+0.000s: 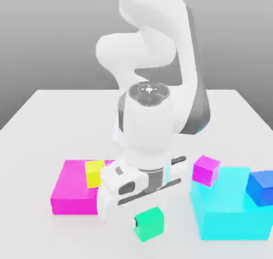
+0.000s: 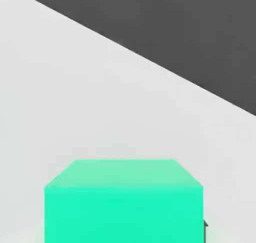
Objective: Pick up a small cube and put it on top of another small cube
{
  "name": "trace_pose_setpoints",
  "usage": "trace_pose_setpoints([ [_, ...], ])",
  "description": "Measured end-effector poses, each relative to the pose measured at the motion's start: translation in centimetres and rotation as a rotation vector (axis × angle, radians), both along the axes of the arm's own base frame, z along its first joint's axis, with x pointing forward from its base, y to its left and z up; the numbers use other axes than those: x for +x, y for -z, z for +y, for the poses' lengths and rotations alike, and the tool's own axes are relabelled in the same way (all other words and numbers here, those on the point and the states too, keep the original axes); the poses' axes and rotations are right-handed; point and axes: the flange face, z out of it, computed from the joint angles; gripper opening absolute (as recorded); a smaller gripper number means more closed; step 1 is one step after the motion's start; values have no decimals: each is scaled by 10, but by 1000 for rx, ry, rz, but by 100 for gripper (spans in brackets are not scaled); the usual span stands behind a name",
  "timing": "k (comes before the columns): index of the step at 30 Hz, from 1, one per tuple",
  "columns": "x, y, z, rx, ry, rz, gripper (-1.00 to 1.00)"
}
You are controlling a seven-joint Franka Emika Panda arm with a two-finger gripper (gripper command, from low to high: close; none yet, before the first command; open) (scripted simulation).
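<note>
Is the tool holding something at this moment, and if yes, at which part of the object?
It cannot be told. The small green cube sits directly under the tool, but no contact with its sides is visible in the exterior view or the hand view.

A small teal-green cube (image 2: 124,202) is sitting close beneath the hand camera, its top face and one side face showing, both plain and evenly lit. A pale grey table surface (image 2: 75,97) is stretching out beyond it toward a straight edge, past which a dark grey backdrop (image 2: 190,32) is lying, at about one o'clock from the cube.
</note>
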Motion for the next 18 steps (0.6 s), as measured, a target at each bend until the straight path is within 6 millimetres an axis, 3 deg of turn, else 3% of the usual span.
trace_pose_setpoints([
  [5,-33,-47,62,20,-240,3,-100],
  [13,-102,-111,116,-2,-574,-6,-100],
  [15,-112,-107,122,-11,-621,-9,-100],
  [18,-115,-75,124,-15,-635,-10,-100],
])
